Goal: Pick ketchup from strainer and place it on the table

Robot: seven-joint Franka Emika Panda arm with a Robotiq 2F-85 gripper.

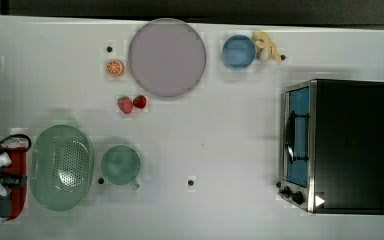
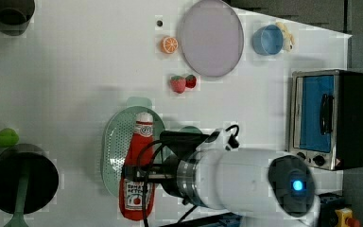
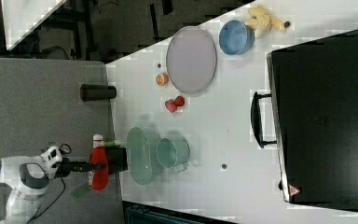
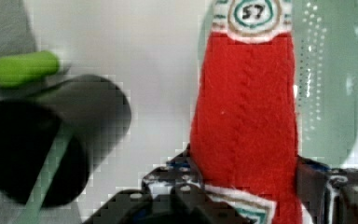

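My gripper (image 2: 134, 172) is shut on the ketchup (image 2: 138, 156), a red bottle with a white cap and label, clamped across its lower body. In the wrist view the ketchup (image 4: 247, 116) stands between the two dark fingers (image 4: 172, 184), with my gripper (image 4: 244, 189) around it. The bottle hangs in the air, apart from the pale green strainer (image 2: 115, 142). In the top view the ketchup (image 1: 18, 175) shows just left of the strainer (image 1: 60, 167), under my gripper (image 1: 2, 172). In the right view the ketchup (image 3: 99, 172) and gripper (image 3: 98, 167) sit left of the strainer (image 3: 142, 156). The white table (image 1: 220, 140) lies below.
A green mug (image 1: 121, 165) stands beside the strainer. Two strawberries (image 1: 131, 103), an orange slice (image 1: 114, 68), a purple plate (image 1: 167, 57), a blue bowl (image 1: 239, 51) and bananas (image 1: 267, 46) lie farther off. A toaster oven (image 1: 340, 146) fills one end. A black cup (image 2: 22, 177) holds a green utensil.
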